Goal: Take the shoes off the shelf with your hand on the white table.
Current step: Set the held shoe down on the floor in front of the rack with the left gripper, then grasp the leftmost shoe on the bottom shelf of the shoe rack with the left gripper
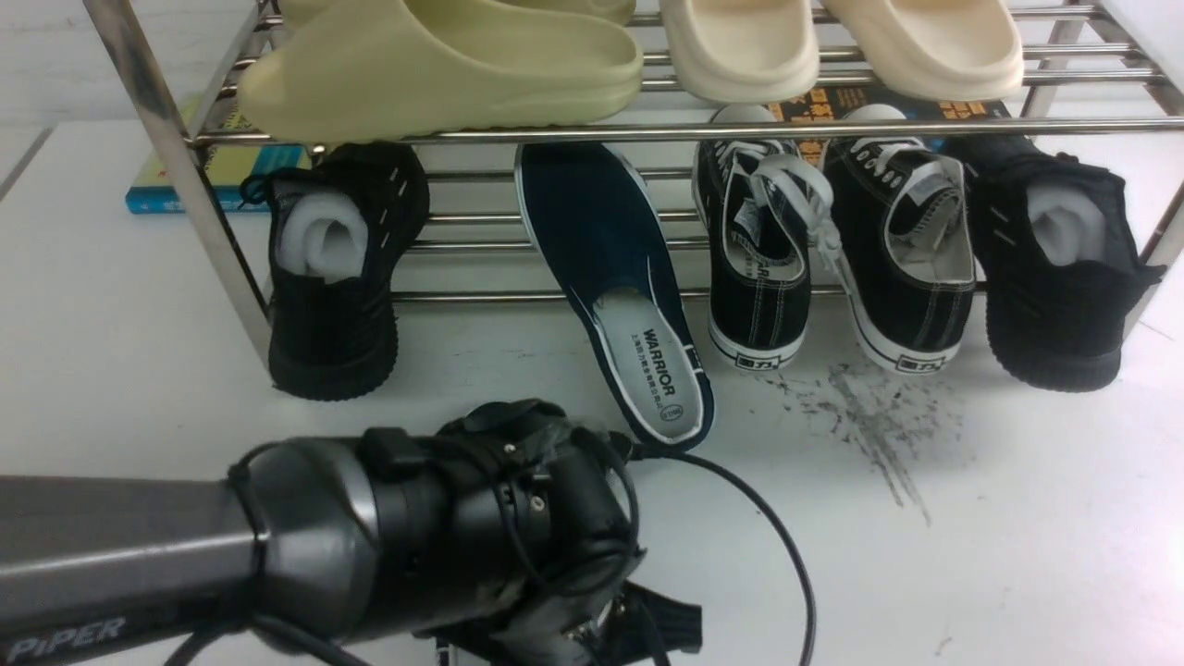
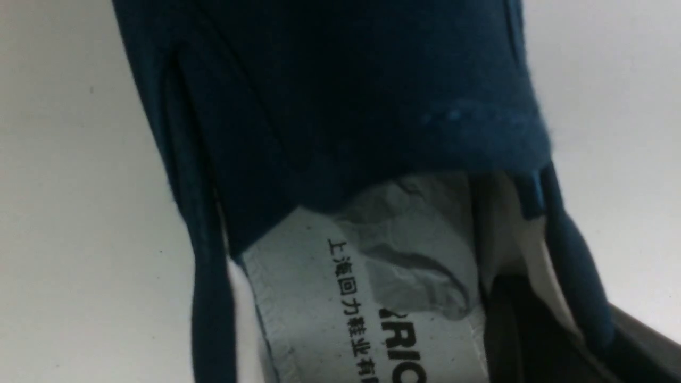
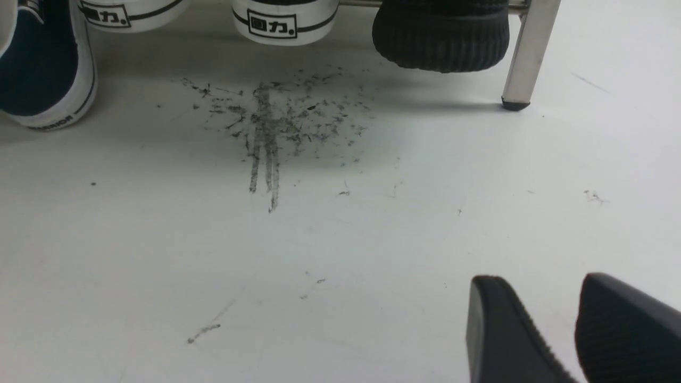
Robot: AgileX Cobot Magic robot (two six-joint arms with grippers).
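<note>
One navy slip-on shoe (image 1: 610, 287) lies with its toe on the lower tier of the chrome shelf (image 1: 647, 131) and its heel on the white table (image 1: 1017, 518). Its "WARRIOR" insole shows. Its heel also shows in the right wrist view (image 3: 42, 64). In the left wrist view, my left gripper (image 2: 574, 330) is shut on the side wall of a second navy shoe (image 2: 340, 106), one finger (image 2: 511, 330) inside beside the paper stuffing. That shoe and the fingers are hidden in the front view under my left arm (image 1: 416, 546). My right gripper (image 3: 537, 279) is open and empty well above the table.
Black knit sneakers (image 1: 338, 277) (image 1: 1054, 268) and black lace-ups (image 1: 758, 250) (image 1: 906, 250) stand on the lower tier. Green slides (image 1: 435, 65) and cream slides (image 1: 832, 37) sit on top. A book (image 1: 222, 176) lies behind. Black scuff marks (image 3: 271, 127) and a shelf leg (image 3: 526, 53) are ahead of my right gripper.
</note>
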